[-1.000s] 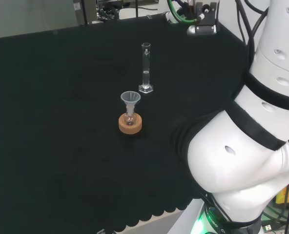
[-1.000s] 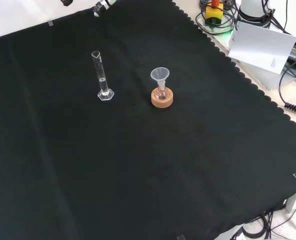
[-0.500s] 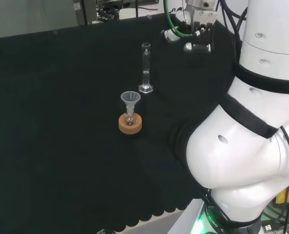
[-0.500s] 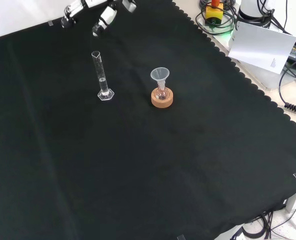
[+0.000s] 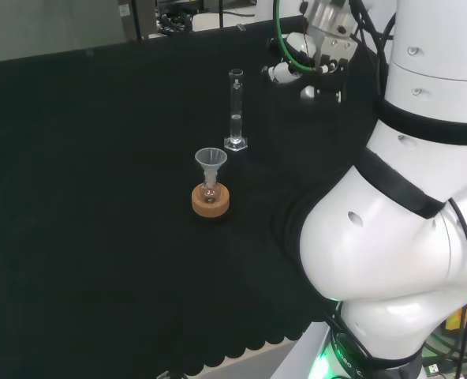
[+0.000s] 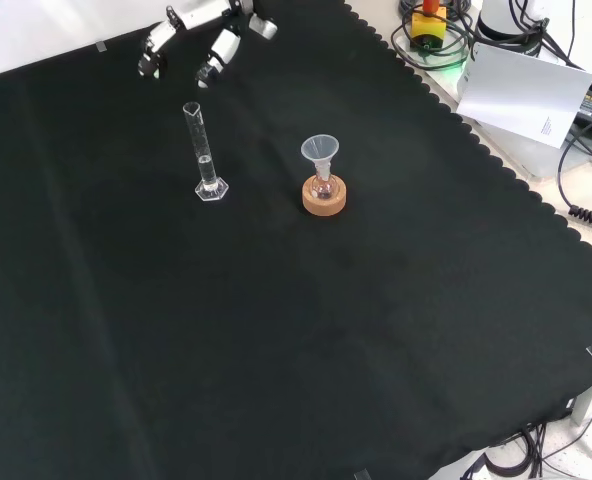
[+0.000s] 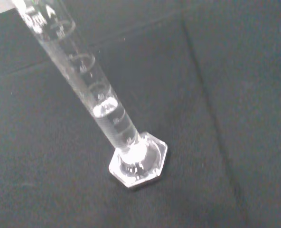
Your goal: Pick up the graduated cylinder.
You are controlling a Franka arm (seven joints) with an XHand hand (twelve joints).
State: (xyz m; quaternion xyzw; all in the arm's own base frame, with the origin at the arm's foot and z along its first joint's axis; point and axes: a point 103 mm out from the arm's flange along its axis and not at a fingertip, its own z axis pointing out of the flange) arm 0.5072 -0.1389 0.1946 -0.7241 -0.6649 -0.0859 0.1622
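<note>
On the black cloth, roughly mid-bench, the graduated cylinder (image 6: 205, 150) is seen standing upright on its hexagonal foot, untouched, with what looks like a bit of clear liquid sitting in the lower part of the tube (that's clearest in the wrist view (image 7: 107, 111)). Just to its right in the front view, a small flask with a funnel (image 6: 320, 152) in its neck is parked on a cork ring (image 6: 324, 196), near the cylinder but apart from it. The hand (image 6: 204, 28) is found up at the top of the front view, beyond the cylinder and above cloth level, with its fingers (image 6: 216, 55) stretched out and spread, nothing held between them, so it can be called open. In the head view the same hand (image 5: 297, 67) is shown to the right of the cylinder (image 5: 235, 110), near it but with a clear gap. So progress-wise, nothing has really been done yet: no contact made, no grasp closed, no lift. What can be judged as under way is the approach, since the cylinder is framed nicely from the wrist. Left to do: the gap has to be closed, the fingers wrapped round the tube, and the whole thing raised off the cloth. Given the tall narrow shape and the liquid inside, a tip-over would probably be risked if it gets nudged sideways first.
</note>
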